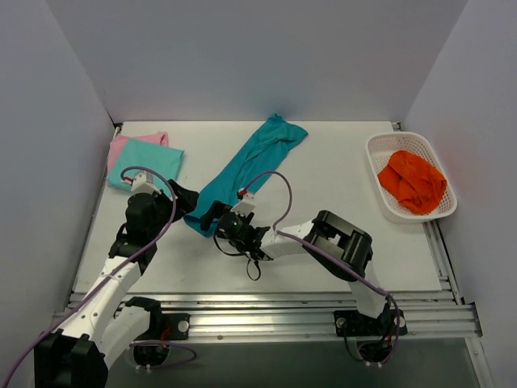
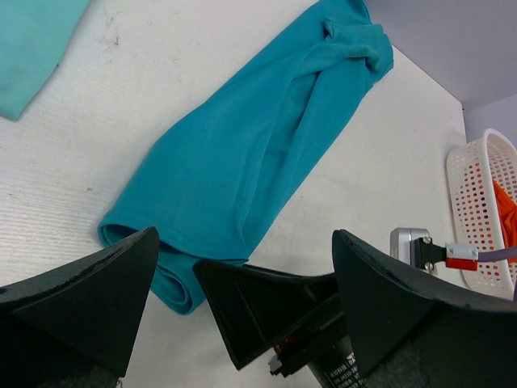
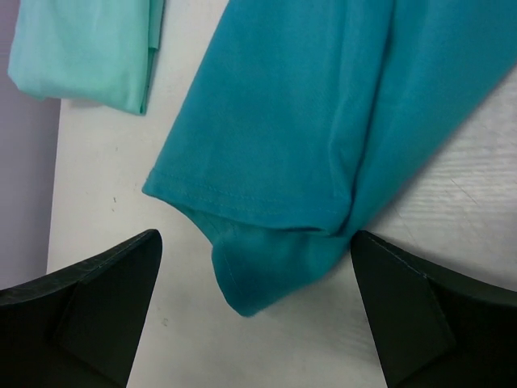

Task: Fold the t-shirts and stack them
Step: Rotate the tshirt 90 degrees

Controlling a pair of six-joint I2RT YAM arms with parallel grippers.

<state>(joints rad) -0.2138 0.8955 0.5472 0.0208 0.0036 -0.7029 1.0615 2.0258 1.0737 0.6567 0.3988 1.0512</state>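
A deep teal t-shirt (image 1: 246, 170), folded into a long strip, lies diagonally across the table middle. Its near end shows in the left wrist view (image 2: 242, 153) and the right wrist view (image 3: 283, 121). A paler aqua-mint shirt (image 1: 147, 165) lies folded on a pink shirt (image 1: 128, 144) at the back left. My left gripper (image 1: 186, 198) is open at the strip's near end, empty (image 2: 246, 236). My right gripper (image 1: 212, 217) is open too, its jaws straddling the strip's near corner without closing on it (image 3: 257, 234). One right finger (image 2: 258, 299) shows between my left fingers.
A white lattice basket (image 1: 386, 144) at the right edge holds an orange cloth (image 1: 412, 179). The basket also shows in the left wrist view (image 2: 472, 202). Grey walls enclose the table on three sides. The two grippers are very close together.
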